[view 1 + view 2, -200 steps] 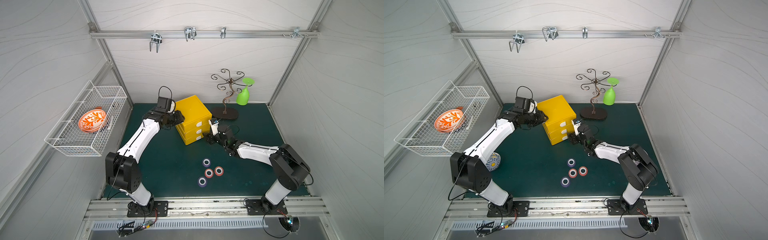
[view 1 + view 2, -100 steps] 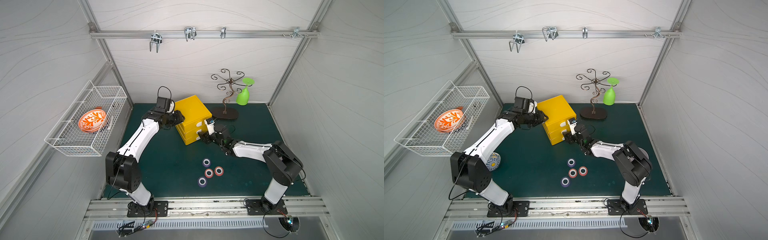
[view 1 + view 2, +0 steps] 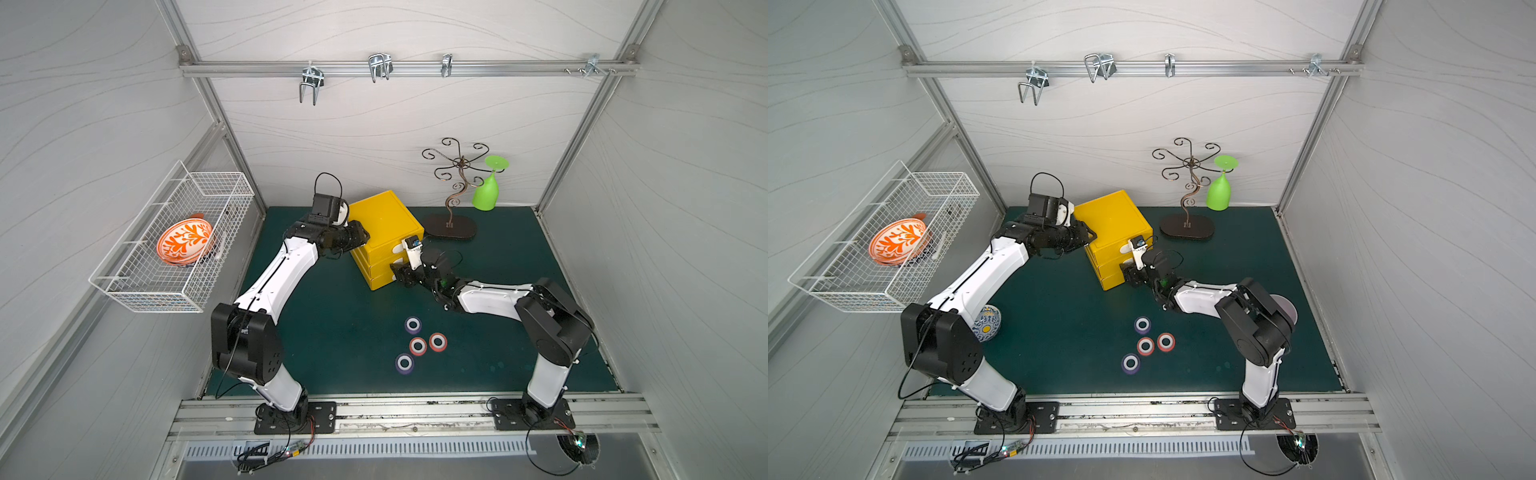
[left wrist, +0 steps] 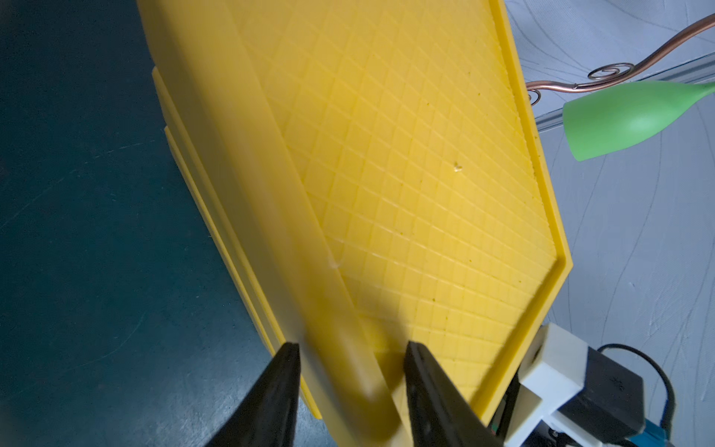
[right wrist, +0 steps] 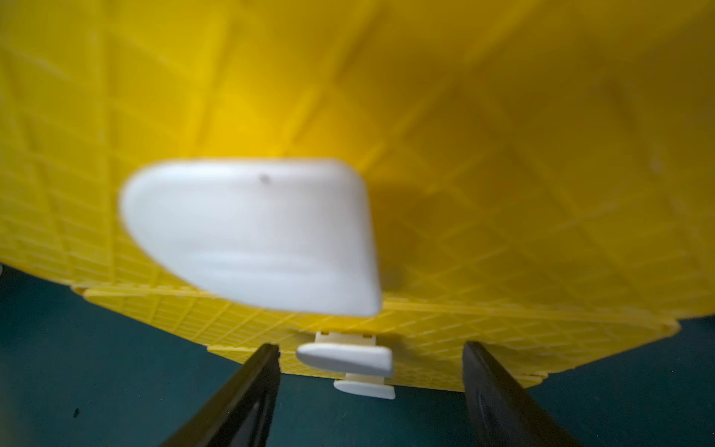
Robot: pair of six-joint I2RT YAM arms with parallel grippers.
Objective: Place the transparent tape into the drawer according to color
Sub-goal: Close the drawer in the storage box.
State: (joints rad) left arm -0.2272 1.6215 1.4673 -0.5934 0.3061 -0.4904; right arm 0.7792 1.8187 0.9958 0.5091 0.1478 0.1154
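Observation:
The yellow box (image 3: 384,222) stands at the back of the green mat, its three drawers shut. My left gripper (image 3: 358,239) (image 4: 352,363) is shut on the box's top left edge, one finger on each side. My right gripper (image 3: 397,272) (image 5: 371,367) is open at the drawer fronts. Its fingers (image 5: 263,371) stand on either side of the middle white tab handle (image 5: 344,358) without touching it. The top handle (image 5: 251,236) looms close and blurred. Two purple tape rolls (image 3: 413,325) (image 3: 404,363) and two red ones (image 3: 418,345) (image 3: 437,342) lie on the mat in front.
A metal scroll stand (image 3: 451,226) and a green glass (image 3: 486,193) are behind and right of the box. A wire basket (image 3: 124,286) with an orange bowl (image 3: 185,241) hangs on the left wall. A blue patterned bowl (image 3: 986,328) sits by the left arm's base.
My right gripper has moved in toward the box front, bringing the handles between its fingers, and its jaws have narrowed slightly. The left arm, box and tape rolls have not moved.

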